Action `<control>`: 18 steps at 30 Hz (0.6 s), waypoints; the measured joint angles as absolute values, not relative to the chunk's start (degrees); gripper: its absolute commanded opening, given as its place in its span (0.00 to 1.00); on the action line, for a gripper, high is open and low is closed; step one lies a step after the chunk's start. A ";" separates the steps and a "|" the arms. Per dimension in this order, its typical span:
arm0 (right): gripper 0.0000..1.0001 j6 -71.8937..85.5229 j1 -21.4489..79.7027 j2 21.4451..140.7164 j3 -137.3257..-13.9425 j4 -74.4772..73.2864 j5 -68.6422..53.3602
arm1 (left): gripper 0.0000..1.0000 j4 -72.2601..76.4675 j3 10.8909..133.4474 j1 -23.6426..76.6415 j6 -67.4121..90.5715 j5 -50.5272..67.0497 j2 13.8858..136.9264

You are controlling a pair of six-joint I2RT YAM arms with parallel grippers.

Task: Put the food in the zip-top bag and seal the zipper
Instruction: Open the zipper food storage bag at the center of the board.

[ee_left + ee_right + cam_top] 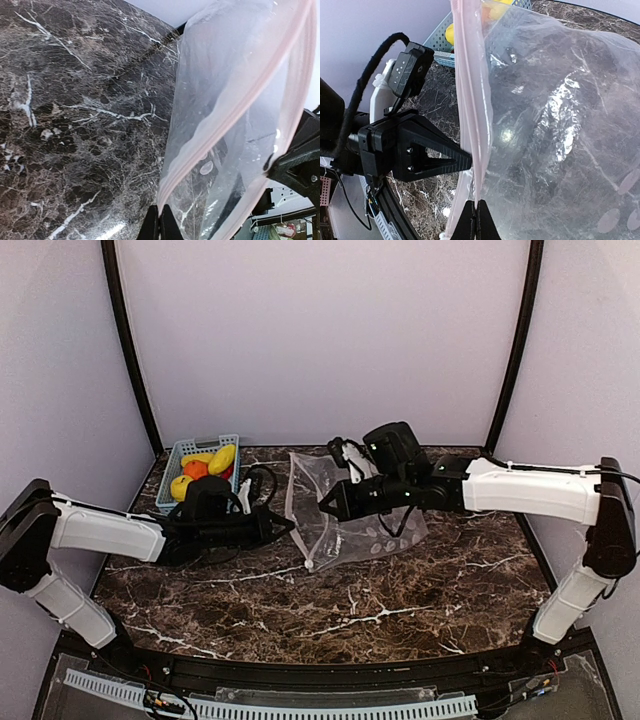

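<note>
Zip-top bag of clear dotted plastic (385,540) sits mid-table, its pale pink zipper strip (235,107) pinched between the closed jaws of left gripper (157,225) and right gripper (475,222). I think a hard pull apart may slip the thin film free. Toy food (205,468) lies at 10 o'clock in blue-grey slatted basket (200,443).

Clear white-dotted bag (345,535), pale pink zipper (470,100), dark white-veined table (400,600), blue-grey basket (205,443)
</note>
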State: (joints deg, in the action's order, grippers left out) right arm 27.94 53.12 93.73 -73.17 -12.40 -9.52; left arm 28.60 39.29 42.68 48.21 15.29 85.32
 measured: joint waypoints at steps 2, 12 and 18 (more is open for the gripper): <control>0.00 27.92 53.15 92.07 -72.84 -13.39 -8.78 | 0.01 27.42 39.09 42.68 47.97 13.02 84.62; 0.00 28.29 53.21 89.10 -72.71 -14.94 -8.56 | 0.01 24.03 38.85 42.68 45.78 6.59 83.66; 0.00 29.10 54.98 89.10 -73.45 -15.92 -8.97 | 0.01 21.43 38.96 42.68 43.68 3.84 83.64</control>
